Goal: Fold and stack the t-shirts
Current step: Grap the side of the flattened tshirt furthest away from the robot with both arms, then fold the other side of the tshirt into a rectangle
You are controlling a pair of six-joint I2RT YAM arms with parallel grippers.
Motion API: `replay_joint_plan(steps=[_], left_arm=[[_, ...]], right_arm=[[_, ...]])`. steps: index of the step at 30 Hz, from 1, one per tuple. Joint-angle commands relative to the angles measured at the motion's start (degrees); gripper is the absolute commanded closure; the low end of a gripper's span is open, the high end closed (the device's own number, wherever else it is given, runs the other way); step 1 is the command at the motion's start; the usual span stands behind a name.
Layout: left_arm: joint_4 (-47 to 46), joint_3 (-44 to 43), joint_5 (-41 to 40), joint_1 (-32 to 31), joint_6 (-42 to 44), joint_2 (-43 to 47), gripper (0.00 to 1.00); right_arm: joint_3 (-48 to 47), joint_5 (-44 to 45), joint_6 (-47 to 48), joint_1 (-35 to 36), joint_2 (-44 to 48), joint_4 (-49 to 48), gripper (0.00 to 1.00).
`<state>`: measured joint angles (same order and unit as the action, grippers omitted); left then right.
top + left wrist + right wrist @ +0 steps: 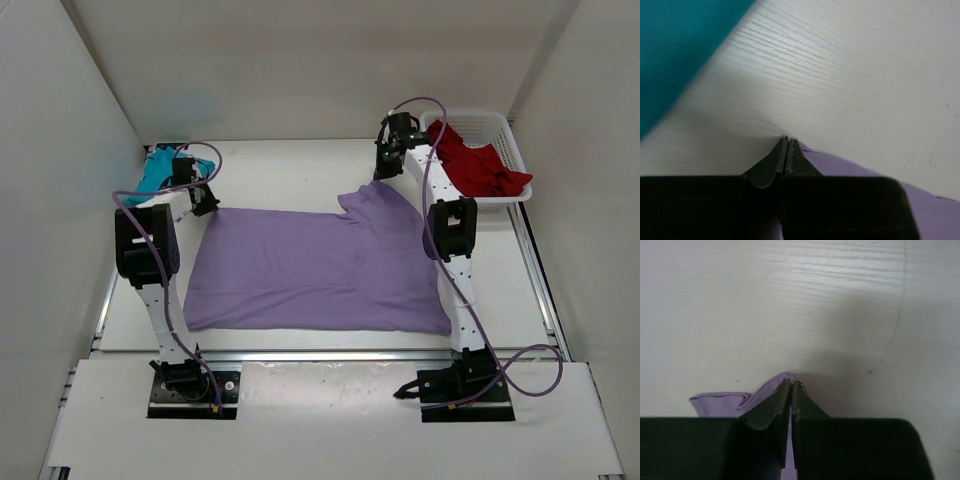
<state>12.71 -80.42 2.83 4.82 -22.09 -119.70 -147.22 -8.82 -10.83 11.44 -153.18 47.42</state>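
Observation:
A purple t-shirt (320,265) lies spread flat on the white table (290,165). My left gripper (203,203) is shut on its far left corner; the left wrist view shows the fingers (786,150) pinched on purple cloth (860,175). My right gripper (385,172) is shut on the far right corner, where the cloth (740,399) bunches up beside the fingers (791,390). A teal t-shirt (160,172) lies at the far left, also in the left wrist view (675,45). A red t-shirt (478,162) lies in the basket.
A white plastic basket (505,140) stands at the far right corner. White walls close in the table on the left, back and right. Purple cables run along both arms.

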Motion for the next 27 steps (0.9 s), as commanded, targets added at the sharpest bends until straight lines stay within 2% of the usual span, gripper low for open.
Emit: replay_joint_plan(steps=[1,4,6,8,9,11,13,14,16,23,27], left_arm=[[-0.67,1.49,1.21,0.63,-0.15,4.56,1.00],[-1.73,2.90,1.65,0.02,-0.06,7.27,1.00],[-1.64,3.43,2.53,0.10,-0.32,8.95,1.00],[-2.16,5.87,3.15,-0.25,-0.93,10.44,1.00],[-2.60,6.33,3.76,0.10,-1.20,12.02,1.00],[-3.56,9.22,4.72,-0.51,-1.91,14.04,1.00],[-3.58,10.36,4.73,-1.12,-2.00,15.37,1.00],[-3.92,10.90,4.99,-1.48,-2.00,15.98,1.00],[-4.00,11.60,4.81,-1.83,-1.82,17.39,1.00],[-2.69,15.11,4.03,-2.36,-1.56,22.57,1.00],[-2.95,18.71,4.20,-1.22,-1.47,27.23,1.00]], right_arm=[[-4.73,-4.35,-2.08,-0.80,6.93,3.81,1.00],[-4.67,-7.79,-2.26,-0.46,9.12,8.56,1.00],[-2.30,-5.43,-1.13,0.25,11.49,11.54,1.00],[2.01,-4.03,-0.60,1.21,17.89,11.82,1.00],[6.37,-2.01,0.36,2.00,19.66,11.38,1.00],[16.83,0.54,0.63,2.97,29.47,7.19,1.00],[41.27,-0.23,-1.64,3.76,38.95,-4.14,1.00],[46.53,-1.80,-2.52,3.50,43.89,-10.96,1.00],[60.06,-2.78,-5.15,3.23,48.30,-16.20,1.00],[76.62,-0.76,-7.71,4.56,61.84,-22.28,1.00],[80.58,-0.85,-7.72,4.64,69.66,-21.58,1.00]])
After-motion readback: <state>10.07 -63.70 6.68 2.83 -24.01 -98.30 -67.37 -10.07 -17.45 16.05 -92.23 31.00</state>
